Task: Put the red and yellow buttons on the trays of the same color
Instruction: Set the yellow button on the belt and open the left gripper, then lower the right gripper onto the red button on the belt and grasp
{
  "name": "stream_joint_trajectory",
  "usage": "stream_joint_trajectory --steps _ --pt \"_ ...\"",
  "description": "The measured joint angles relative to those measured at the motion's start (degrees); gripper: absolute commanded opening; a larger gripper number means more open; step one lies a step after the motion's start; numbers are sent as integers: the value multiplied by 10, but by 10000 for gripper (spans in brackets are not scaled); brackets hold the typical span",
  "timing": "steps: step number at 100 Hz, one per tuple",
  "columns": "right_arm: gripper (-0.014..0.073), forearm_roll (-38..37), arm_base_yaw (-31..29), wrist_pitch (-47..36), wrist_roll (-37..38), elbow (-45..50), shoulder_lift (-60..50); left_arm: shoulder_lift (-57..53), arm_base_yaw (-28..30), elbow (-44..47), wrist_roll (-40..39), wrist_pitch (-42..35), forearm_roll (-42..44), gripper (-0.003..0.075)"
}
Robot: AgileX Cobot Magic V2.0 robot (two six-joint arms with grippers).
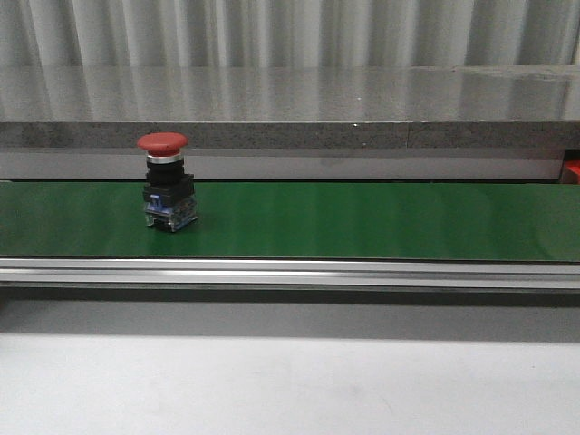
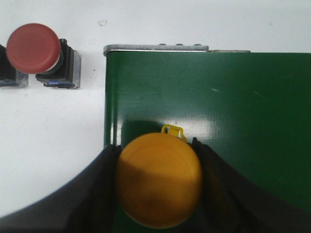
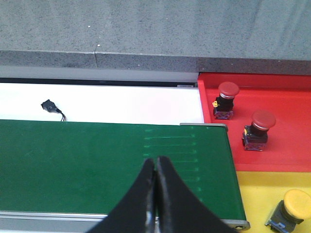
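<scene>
Left gripper clamps yellow button over green belt — right gripper fingers pressed together, empty — red button upright on belt.

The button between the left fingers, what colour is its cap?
Yellow button, clearest in the left wrist view.

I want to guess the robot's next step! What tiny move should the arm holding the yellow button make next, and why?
Probably lower it a little and let go. The left gripper is shut on the yellow button, which hangs over the end of the green belt. The yellow tray lies at the belt's other end, so the belt can likely carry it there.
</scene>
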Motion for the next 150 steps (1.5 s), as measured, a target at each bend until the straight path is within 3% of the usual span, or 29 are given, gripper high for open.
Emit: stream_joint_trajectory --steps 8,13,23,75,115,136,150 --pt "-68 0 0 0 0 0 0 0 0 0 5 1 -1 616" --pt "-68 0 0 0 0 0 0 0 0 0 6 1 0 724" --pt "-68 0 0 0 0 0 0 0 0 0 8 1 -9 655" --pt "-68 0 0 0 0 0 0 -150 -80 11 12 -14 -23 654" --pt "-68 0 0 0 0 0 0 -351 -92 174 0 -79 -44 599" --pt "-68 0 0 0 0 0 0 -456 -92 275 -27 -110 -44 445" --pt "-68 0 0 0 0 0 0 -515 -92 328 -33 -124 -46 229"
